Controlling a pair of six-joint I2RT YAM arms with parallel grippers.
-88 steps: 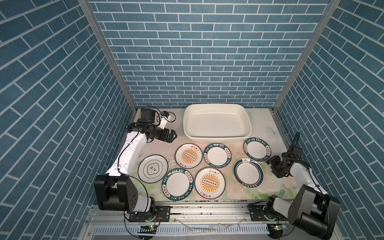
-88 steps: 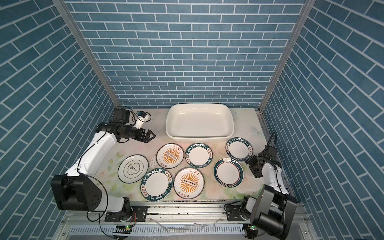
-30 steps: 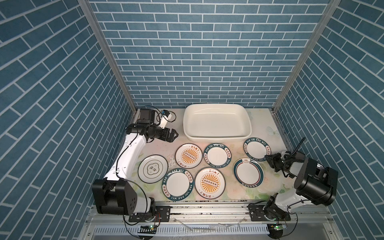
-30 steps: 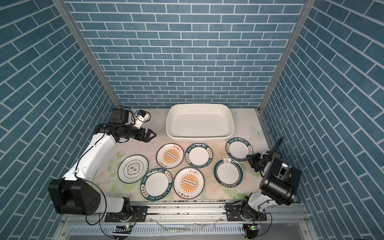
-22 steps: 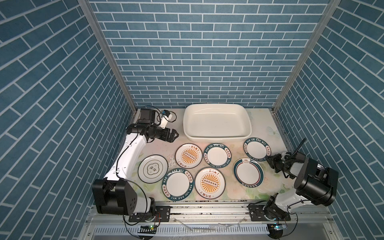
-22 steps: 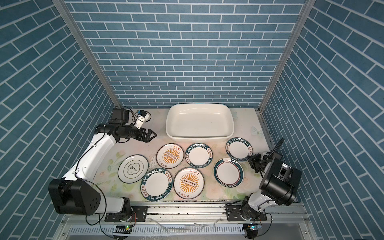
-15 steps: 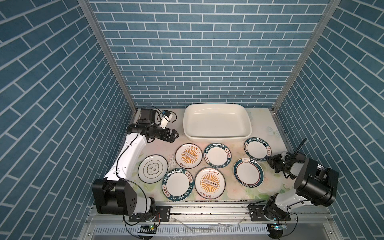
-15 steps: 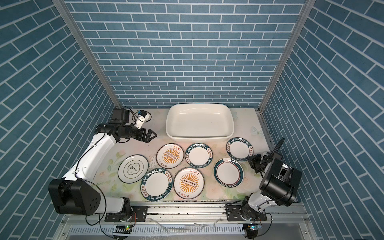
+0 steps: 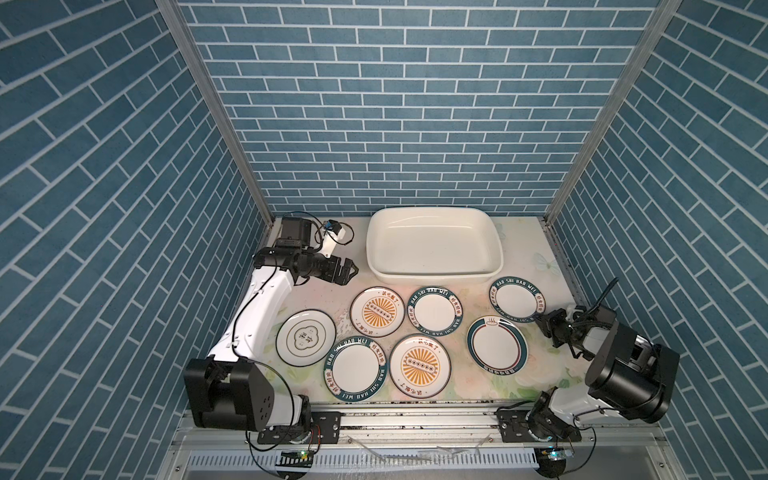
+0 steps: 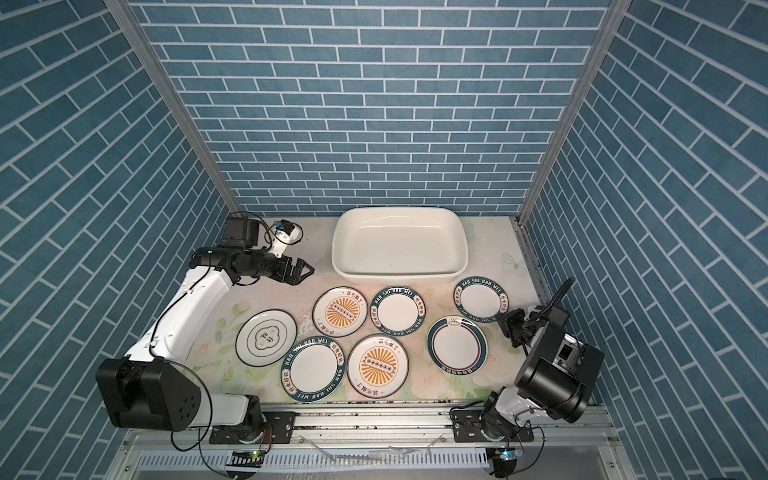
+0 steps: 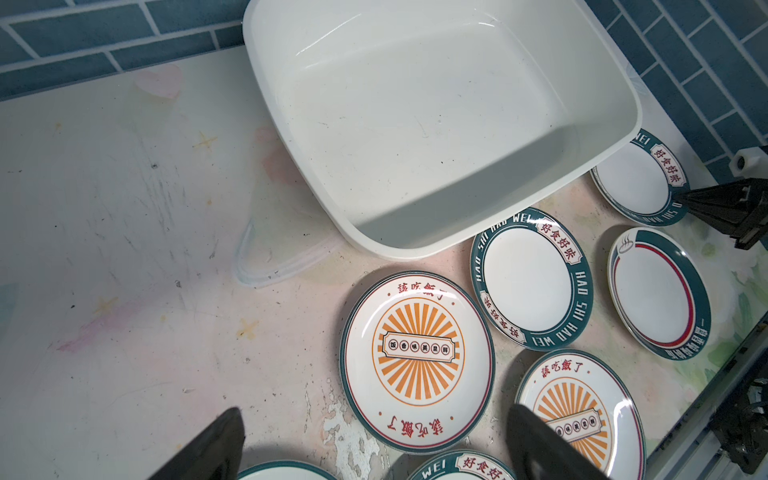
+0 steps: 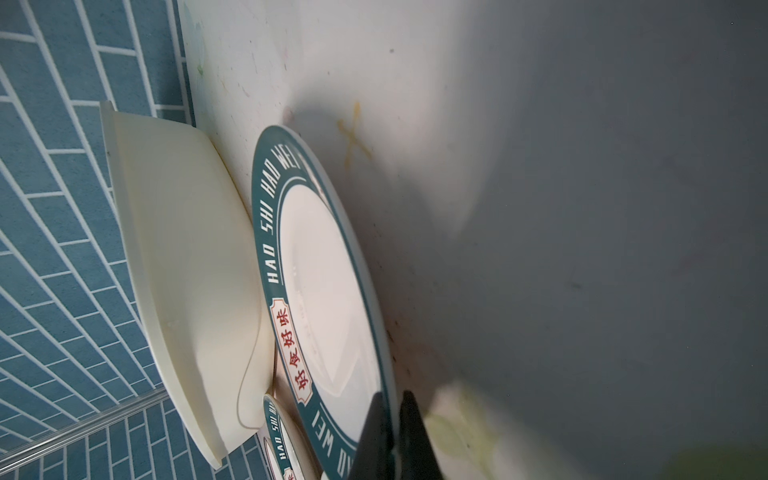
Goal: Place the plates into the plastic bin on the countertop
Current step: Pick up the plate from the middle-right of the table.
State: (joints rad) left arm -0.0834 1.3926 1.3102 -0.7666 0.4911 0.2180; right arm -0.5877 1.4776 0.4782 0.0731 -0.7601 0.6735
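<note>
Where the countertop (image 9: pixel 536 266) meets the back wall, the bin (image 9: pixel 434 277) stands, and all seven plates lie outside it on the near side. The right gripper (image 12: pixel 390 401) is clamped on the rim of the lettered plate (image 9: pixel 514 302) just beside the bin's front right corner. The wrist view shows that rim pinched between the jaws. This plate still rests on the surface. The left gripper (image 9: pixel 351 272) hangs above bare countertop left of the bin, jaws spread wide, holding nothing. The six other plates (image 9: pixel 377 312) lie flat in two loose rows, close together.
</note>
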